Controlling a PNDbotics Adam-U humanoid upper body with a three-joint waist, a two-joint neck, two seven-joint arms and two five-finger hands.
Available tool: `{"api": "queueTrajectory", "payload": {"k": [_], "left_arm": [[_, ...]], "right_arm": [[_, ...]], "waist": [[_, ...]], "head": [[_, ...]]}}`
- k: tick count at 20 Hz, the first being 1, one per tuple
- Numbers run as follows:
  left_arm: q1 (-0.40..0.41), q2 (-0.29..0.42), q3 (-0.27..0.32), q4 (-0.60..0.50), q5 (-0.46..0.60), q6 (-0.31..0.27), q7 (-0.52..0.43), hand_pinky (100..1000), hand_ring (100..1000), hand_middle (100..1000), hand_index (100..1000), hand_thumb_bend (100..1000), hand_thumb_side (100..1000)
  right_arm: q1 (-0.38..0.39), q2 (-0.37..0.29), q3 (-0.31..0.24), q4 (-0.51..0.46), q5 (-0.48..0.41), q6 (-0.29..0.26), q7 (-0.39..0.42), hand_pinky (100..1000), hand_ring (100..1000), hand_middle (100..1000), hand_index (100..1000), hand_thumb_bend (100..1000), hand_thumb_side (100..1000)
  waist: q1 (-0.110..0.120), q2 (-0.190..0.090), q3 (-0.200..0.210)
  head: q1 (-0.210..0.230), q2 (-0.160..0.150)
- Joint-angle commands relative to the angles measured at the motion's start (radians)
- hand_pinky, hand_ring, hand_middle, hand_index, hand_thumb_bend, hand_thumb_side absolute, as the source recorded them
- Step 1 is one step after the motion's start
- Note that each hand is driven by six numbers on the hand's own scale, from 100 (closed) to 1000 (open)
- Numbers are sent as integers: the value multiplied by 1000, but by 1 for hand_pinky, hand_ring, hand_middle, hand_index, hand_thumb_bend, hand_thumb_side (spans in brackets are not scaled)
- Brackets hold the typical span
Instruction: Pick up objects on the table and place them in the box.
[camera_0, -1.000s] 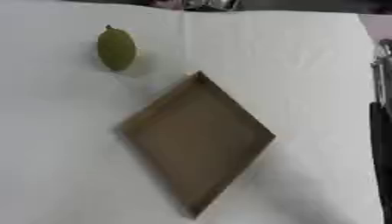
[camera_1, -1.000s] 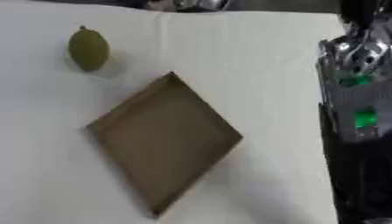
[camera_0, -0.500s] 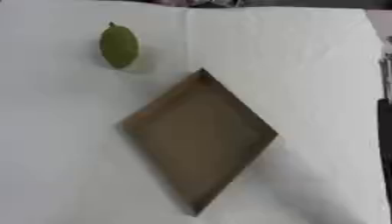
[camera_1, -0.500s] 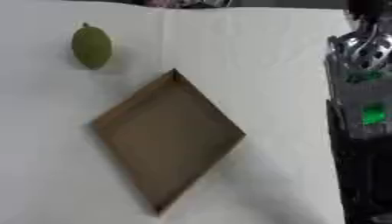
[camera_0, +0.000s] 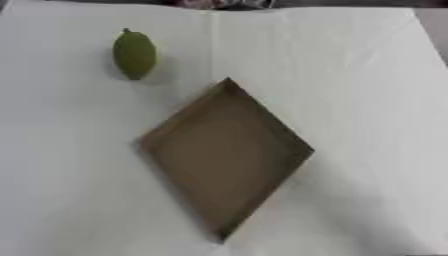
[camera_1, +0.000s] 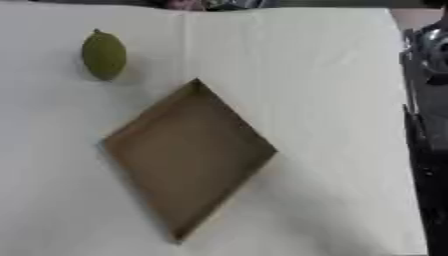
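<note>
Looking down at the tabletop (camera_0: 367, 75), white cloth over it. Only two things on it that matter. The box (camera_0: 224, 155) sits mid-view, turned so it reads as a diamond, one corner pointing away from me, one toward me. Low walls, brown, cardboard by the look. Nothing inside it.

The fruit (camera_0: 134, 54) is far-left of the box, well apart from it, lying on the cloth w/ its long axis running roughly away from me and a small stem nub at the far end. Green, oval, dull skin. Could be a lime or a small mango, can't say which.

Hands: neither one shows in the left eye view. At the right edge of the right eye view there's dark and silver robot hardware (camera_1: 427, 100), prob. part of the right hand, but no fingers visible, so I can't tell whether either hand is spread or closed.

Handling guess: the fruit looks light and fairly rigid, smooth rounded skin, so likely to roll or squirt out if pinched at the tapered ends. I'd wrap fingers and thumb across the fat middle, approaching from above w/ the grip across the short axis. It's on the left side, so left hand seems the natural pick. Cloth may bunch if fingers drag on it.

Box walls are shallow, so a low release over the centre should do; a drop from height might bounce it out.
</note>
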Motion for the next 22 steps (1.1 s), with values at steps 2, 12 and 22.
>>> {"api": "queueTrajectory", "payload": {"k": [2, 12, 22], "left_arm": [[-63, 142, -21, 95, -52, 54, -65, 830, 823, 787, 886, 100, 393], [-245, 192, -176, 340, -186, 74, -215, 932, 884, 852, 955, 100, 590], [-477, 85, -318, 586, -338, -58, -367, 946, 894, 863, 975, 100, 641]], "right_arm": [[-21, -56, 0, -16, -16, 12, 21, 780, 667, 774, 786, 100, 565], [-35, -53, 11, -16, -30, 14, 41, 779, 659, 772, 787, 100, 565], [-43, -37, 21, -16, -31, 5, 58, 776, 657, 769, 787, 100, 565]], "waist": [[3, -28, -3], [13, -31, -23], [17, -42, -36]], "head": [[13, 10], [47, 14], [62, -1]]}}
